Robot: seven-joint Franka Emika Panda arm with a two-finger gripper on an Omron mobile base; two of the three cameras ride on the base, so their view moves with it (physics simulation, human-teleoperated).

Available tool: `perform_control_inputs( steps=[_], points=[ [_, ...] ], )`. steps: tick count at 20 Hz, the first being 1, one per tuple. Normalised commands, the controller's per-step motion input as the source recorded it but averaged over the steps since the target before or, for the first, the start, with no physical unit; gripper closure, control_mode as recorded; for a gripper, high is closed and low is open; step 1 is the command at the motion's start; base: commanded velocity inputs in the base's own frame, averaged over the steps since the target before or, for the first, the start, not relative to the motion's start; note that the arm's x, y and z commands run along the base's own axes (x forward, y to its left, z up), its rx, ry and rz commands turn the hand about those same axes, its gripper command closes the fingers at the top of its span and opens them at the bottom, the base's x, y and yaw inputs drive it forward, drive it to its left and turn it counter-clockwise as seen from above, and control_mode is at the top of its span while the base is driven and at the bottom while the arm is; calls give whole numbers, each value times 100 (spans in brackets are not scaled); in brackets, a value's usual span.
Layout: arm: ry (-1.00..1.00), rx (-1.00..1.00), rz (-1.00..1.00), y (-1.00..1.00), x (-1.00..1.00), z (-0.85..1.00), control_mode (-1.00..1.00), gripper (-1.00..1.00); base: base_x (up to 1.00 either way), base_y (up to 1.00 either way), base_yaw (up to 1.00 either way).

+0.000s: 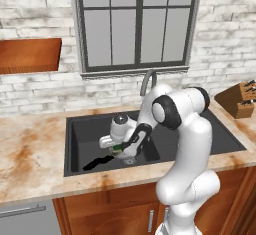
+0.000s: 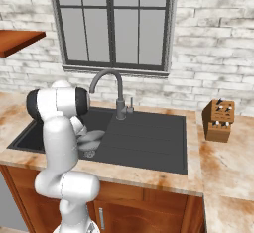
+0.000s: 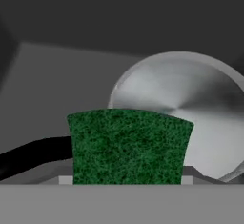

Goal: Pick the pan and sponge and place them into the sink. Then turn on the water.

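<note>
Nearest us, the sponge (image 3: 129,146) sits between our gripper's (image 1: 119,151) jaws, which close on it, held low inside the sink (image 1: 75,129) so we judge it can drop safely. The sink's basin already holds the pan (image 3: 190,106), lying flat near its front edge, handle toward the left corner.

My sponge (image 3: 128,144) shows a deep, speckled green face. Beyond it the pan (image 3: 190,108) gleams silvery grey with a brushed, radiating sheen, and its handle (image 3: 33,154) is plain black. The sink (image 1: 80,139) around them is matte charcoal black. The counter (image 1: 30,149) is tan marble, mottled with rusty orange veins. The wall (image 2: 213,43) is whitewashed brick, patchy grey. The knife block (image 2: 218,120) is warm brown wood, and my arm (image 1: 187,144) is white with dark joints.
</note>
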Motion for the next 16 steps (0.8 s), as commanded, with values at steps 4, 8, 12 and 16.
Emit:
perform_control_inputs(
  steps=[4,8,12,16],
  points=[
    [0,0,0,-28,49,-64,-100,100,0,0,0],
    [0,0,1,-23,42,-73,-100,100,0,0,0],
    [0,0,0,-18,38,-54,-100,100,0,0,0],
    [0,0,0,-6,34,-39,-100,-100,0,0,0]
  ],
)
